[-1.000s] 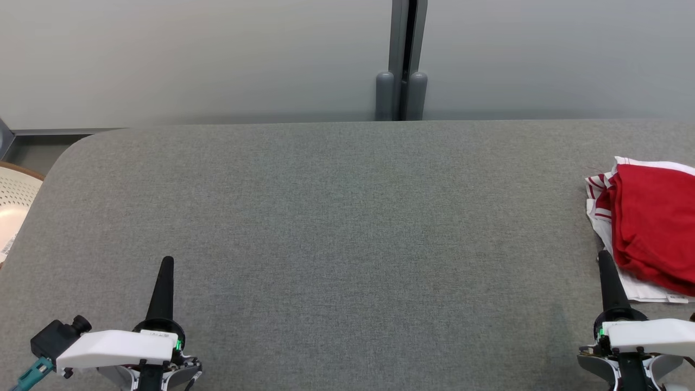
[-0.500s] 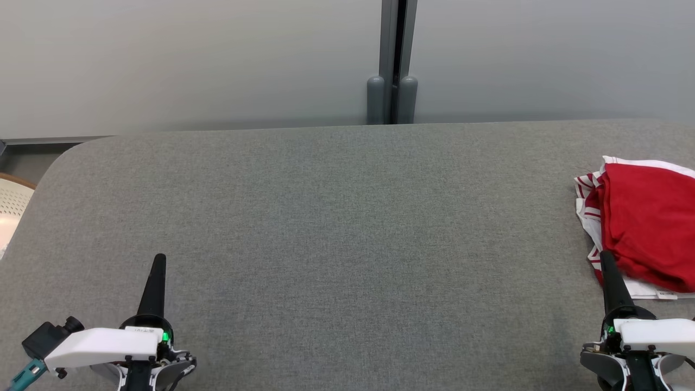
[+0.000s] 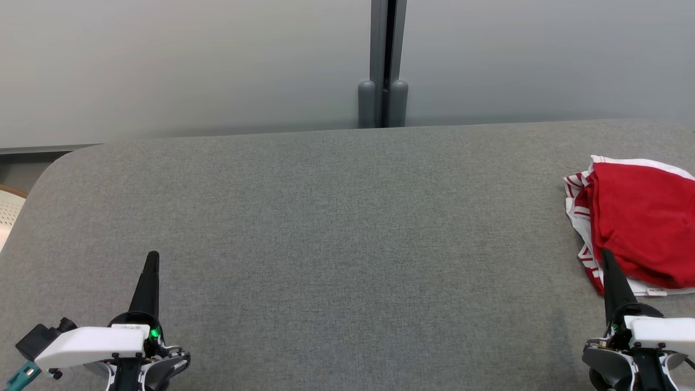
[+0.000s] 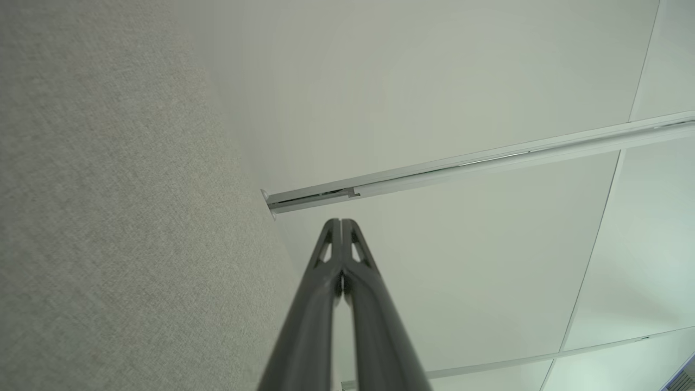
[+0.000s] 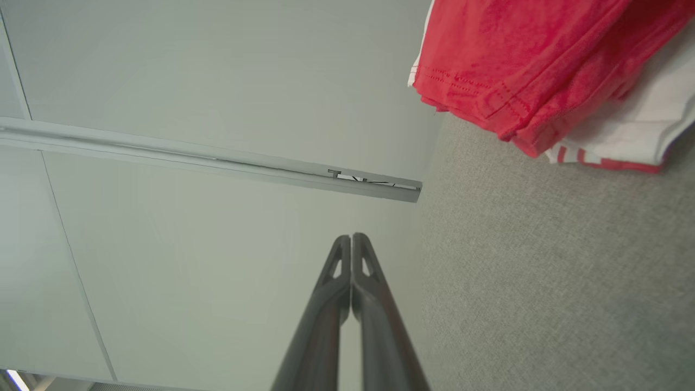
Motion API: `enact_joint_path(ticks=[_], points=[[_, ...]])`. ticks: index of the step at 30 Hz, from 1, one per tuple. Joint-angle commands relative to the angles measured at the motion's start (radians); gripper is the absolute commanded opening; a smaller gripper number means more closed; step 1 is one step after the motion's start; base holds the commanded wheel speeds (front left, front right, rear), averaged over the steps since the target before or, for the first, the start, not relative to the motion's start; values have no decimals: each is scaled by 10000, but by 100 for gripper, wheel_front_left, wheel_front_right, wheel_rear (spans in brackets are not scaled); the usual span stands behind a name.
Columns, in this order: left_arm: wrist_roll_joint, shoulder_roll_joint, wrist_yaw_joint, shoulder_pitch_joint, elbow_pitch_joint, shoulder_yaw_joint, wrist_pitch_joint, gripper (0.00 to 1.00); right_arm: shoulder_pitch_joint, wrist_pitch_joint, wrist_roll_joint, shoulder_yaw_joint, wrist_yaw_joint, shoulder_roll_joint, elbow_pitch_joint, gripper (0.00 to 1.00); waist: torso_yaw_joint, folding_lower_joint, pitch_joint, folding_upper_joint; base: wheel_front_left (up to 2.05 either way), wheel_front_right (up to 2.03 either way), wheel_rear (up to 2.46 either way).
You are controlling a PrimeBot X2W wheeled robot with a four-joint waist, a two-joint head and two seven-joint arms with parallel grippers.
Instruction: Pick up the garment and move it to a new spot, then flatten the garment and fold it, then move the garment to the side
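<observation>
A folded red garment (image 3: pixel 640 222) lies on a white piece with red stripes at the far right of the grey table (image 3: pixel 336 233). The same red garment (image 5: pixel 521 60) fills the upper right of the right wrist view. My right gripper (image 3: pixel 606 255) is shut and empty, its tip just in front of the garment's near edge. In its own wrist view the right gripper (image 5: pixel 352 239) has both fingers pressed together. At the lower left my left gripper (image 3: pixel 152 256) is shut over bare table, far from the garment. The left gripper (image 4: pixel 341 224) holds nothing.
A pale wall with a grey vertical post (image 3: pixel 383 60) runs behind the table. A white perforated basket (image 3: pixel 6 212) peeks in at the left edge. The table's rounded far-left corner (image 3: pixel 59 163) is near it.
The whole picture has shifted left, so the camera has turned right. The garment shows more fully now. Both grippers stay shut in their rest places.
</observation>
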Motion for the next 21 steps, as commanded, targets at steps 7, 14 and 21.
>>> enact_joint_path(ticks=[7,14,21], points=[[-594,35,-14,-213,-33,200,208,0,-182,221,732,-91,2,-71,2,0,-115,-1,-61,0,0,0,0],[-963,22,-15,-237,-24,300,335,0,-174,349,1169,-144,1,-66,27,0,-198,-1,-105,0,0,0,0],[-1331,10,-16,-258,-13,411,483,0,-194,476,1664,-195,1,-61,49,0,-296,-1,-156,0,0,0,0]])
